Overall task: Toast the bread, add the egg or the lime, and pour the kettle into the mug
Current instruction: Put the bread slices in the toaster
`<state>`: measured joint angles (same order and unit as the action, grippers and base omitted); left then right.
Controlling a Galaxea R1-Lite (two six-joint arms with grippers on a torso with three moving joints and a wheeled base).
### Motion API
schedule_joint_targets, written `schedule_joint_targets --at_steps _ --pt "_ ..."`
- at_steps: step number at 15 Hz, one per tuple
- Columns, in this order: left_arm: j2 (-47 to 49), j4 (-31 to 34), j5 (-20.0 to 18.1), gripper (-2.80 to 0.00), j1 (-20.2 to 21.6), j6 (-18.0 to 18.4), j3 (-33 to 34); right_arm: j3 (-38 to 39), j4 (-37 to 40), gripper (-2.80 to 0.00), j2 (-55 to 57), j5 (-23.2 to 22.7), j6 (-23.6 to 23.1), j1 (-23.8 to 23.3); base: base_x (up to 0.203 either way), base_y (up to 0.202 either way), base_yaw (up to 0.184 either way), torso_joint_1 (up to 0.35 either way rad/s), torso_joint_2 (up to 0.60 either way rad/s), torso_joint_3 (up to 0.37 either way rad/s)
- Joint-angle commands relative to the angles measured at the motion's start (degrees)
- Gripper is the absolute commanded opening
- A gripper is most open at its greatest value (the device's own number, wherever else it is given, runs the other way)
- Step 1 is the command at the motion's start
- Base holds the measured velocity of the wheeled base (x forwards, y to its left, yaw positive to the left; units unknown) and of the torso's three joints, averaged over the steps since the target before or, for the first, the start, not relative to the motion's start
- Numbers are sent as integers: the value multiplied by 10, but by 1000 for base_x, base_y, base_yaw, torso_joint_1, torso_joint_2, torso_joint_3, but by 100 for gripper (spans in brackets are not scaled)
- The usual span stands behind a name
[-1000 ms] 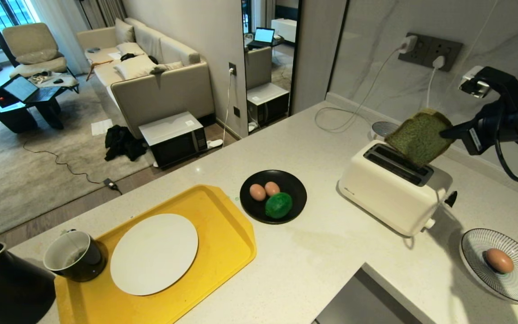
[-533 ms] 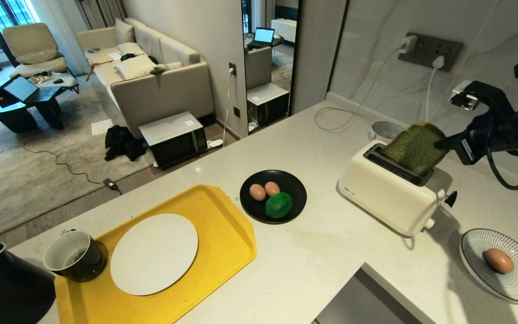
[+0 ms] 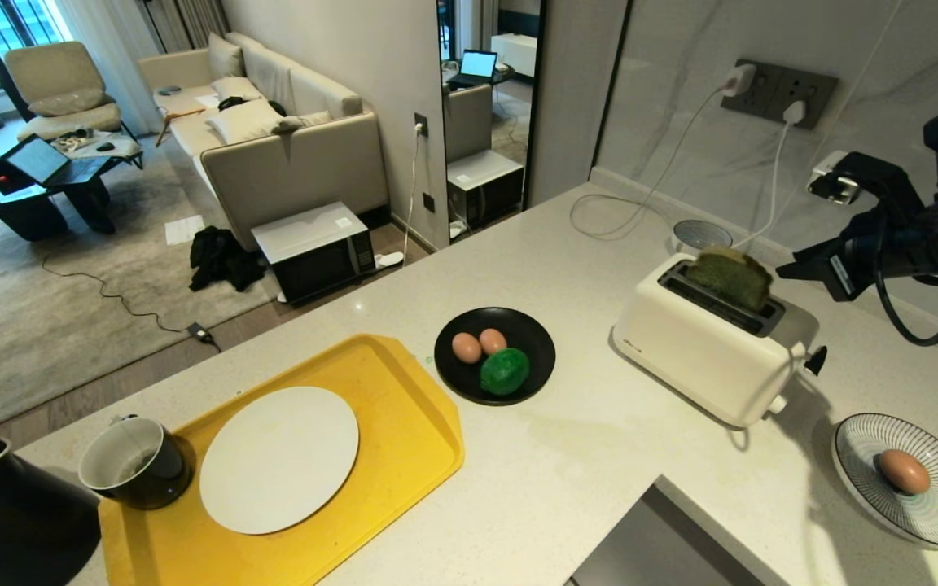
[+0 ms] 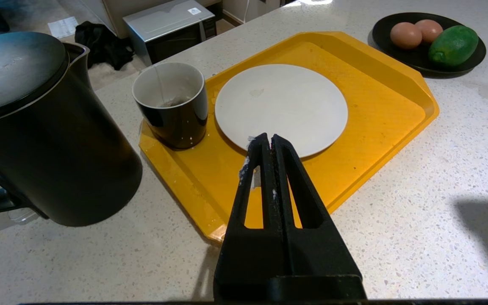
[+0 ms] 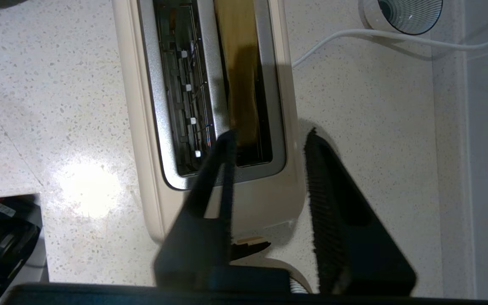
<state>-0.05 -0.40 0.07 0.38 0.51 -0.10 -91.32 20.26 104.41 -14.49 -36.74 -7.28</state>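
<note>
The bread [image 3: 731, 278] stands in the far slot of the white toaster [image 3: 705, 358], its top poking out; its brown crust [image 5: 239, 84] shows in the right wrist view. My right gripper [image 3: 791, 271] [image 5: 269, 137] hangs open just above the toaster's end, holding nothing. Two eggs [image 3: 466, 347] and the lime [image 3: 505, 371] lie on a black plate [image 3: 530, 334]. A third egg [image 3: 903, 471] rests on a striped plate. The kettle [image 3: 5, 521] and the mug [image 3: 137, 462] stand at the near left. My left gripper [image 4: 268, 137] is shut and parked over the tray.
A yellow tray [image 3: 404, 423] carries a white plate [image 3: 278, 458] and the mug. The toaster's lever [image 3: 816, 359] sticks out at its right end. Cables run from the wall sockets [image 3: 778, 91] behind the toaster. A sink edge [image 3: 656, 537] lies at the near side.
My right gripper lowered the bread into the toaster's far slot, opened and let it go. The slice dropped down into the slot. The left arm has not moved.
</note>
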Motion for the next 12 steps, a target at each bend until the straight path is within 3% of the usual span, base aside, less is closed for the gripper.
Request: schedule_joint_targets --at_steps 1,7,10,11,12 --pt "0 0 0 -280 1 0 0 0 1 0 0 0 -2 0 0 0 0 0 0 0" --pt "0 1 0 -280 0 -2 0 0 2 0 -21 -2 5 -2 0 0 0 0 0 0" --pt "0 1 0 -280 0 -4 0 29 3 0 -71 -4 32 -4 0 0 0 0 0 0" --pt "0 1 0 -280 1 -4 0 39 3 -280 -88 -5 48 -7 0 0 0 0 0 0" --pt "0 1 0 -280 1 -4 0 49 3 -280 -106 -6 73 -10 0 0 0 0 0 0"
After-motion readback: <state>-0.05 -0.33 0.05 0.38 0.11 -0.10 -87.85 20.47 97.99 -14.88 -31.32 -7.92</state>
